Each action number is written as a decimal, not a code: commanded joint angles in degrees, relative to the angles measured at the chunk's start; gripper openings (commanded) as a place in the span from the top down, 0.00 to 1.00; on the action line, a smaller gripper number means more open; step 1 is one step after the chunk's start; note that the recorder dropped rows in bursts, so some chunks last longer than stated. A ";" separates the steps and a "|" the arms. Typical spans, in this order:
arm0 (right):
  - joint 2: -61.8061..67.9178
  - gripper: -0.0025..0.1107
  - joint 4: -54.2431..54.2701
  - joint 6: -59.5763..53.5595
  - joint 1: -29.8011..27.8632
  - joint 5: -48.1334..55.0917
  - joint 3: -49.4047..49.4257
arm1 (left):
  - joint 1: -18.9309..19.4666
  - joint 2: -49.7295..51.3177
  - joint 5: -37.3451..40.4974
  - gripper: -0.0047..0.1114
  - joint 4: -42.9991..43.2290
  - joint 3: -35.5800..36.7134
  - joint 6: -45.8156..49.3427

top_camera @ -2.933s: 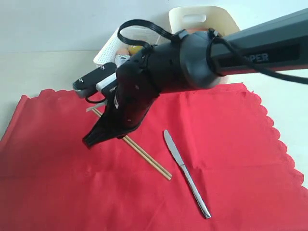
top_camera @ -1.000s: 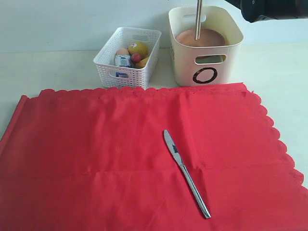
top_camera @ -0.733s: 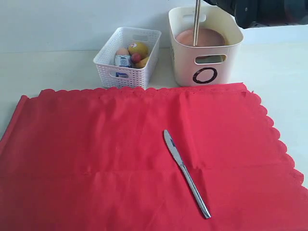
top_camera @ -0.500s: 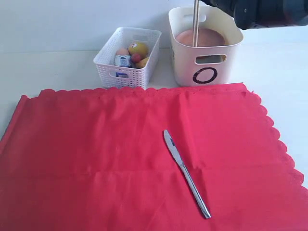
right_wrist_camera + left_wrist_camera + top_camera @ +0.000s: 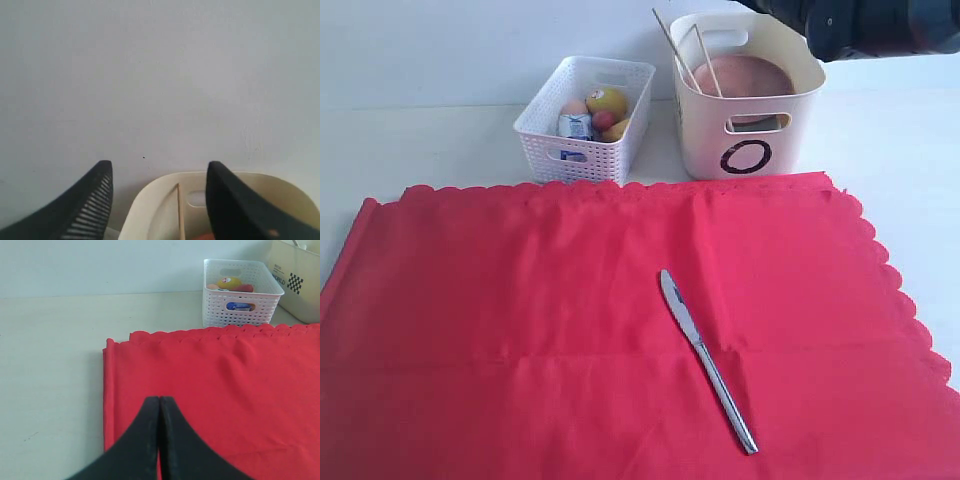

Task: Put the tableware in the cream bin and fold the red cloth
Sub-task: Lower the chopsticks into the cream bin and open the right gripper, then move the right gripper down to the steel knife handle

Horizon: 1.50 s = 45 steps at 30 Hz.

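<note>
**A:** Directly below the right gripper [image 5: 159, 165], what was there?

**B:** The cream bin [image 5: 145, 205], smooth plastic with rounded corners. The black jaws stood spread apart above its rim, holding nothing. Two thin wooden chopsticks [image 5: 670, 45] leaned tilted inside it, by the round brown wooden plate [image 5: 745, 75].

**A:** And the left gripper [image 5: 159, 401]?

**B:** Its tapered black jaws were pressed together, empty, over the red cloth [image 5: 225, 390], with the scalloped edge ahead of it. The steel knife [image 5: 705, 360] lay flat on that cloth, well apart from the bin. A white lattice basket [image 5: 585, 125] stood beside the bin.
</note>
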 commanded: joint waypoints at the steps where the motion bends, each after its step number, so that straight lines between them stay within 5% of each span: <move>1: -0.29 0.50 0.13 -0.61 -0.21 3.01 -0.42 | -0.29 0.12 -0.60 0.96 0.13 -0.16 -0.32; 34: -22.07 0.50 -4.68 -11.17 -0.21 56.92 -0.42 | -0.29 0.12 -0.60 0.96 0.13 -0.16 -0.32; 45: -21.95 0.50 20.96 -38.96 0.71 78.70 4.69 | -0.29 0.12 -0.60 0.96 0.13 -0.16 -0.32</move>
